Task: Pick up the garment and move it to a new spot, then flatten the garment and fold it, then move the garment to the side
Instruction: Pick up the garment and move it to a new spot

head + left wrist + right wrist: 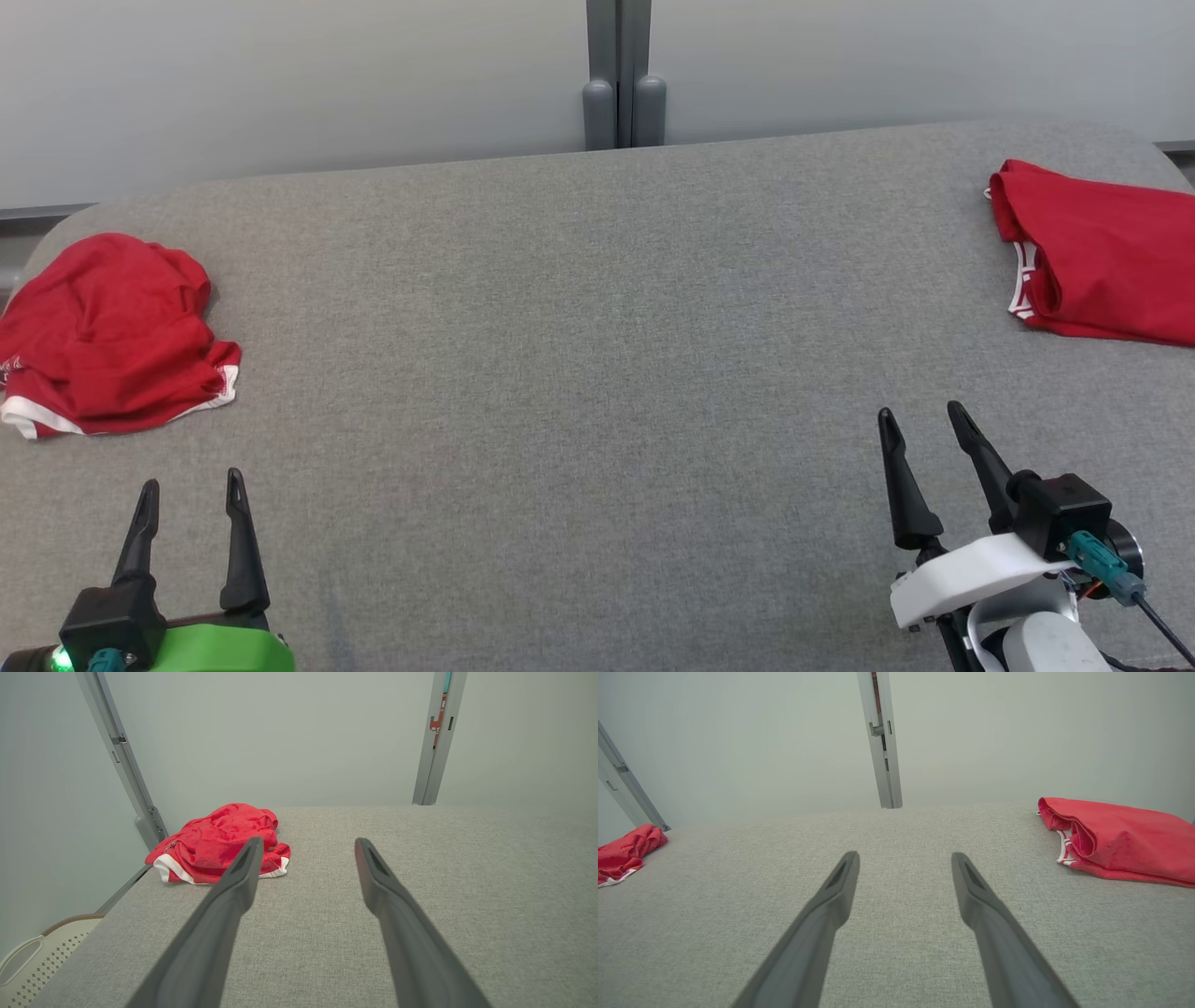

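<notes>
A crumpled red garment (107, 336) with white trim lies at the left edge of the grey table (579, 373); it shows ahead and left in the left wrist view (219, 842) and far left in the right wrist view (623, 854). A second red garment (1102, 252), folded flat, rests at the far right (1120, 837). My left gripper (191, 485) stands open near the front left, a short way below the crumpled garment, with nothing between its fingers (306, 844). My right gripper (920, 415) is open at the front right, empty (903, 856).
A pale wall with grey vertical posts (621, 75) runs behind the table's far edge. A perforated white basket (37, 961) sits below the table's left side. Bare grey cloth (597, 308) spans the middle between the two garments.
</notes>
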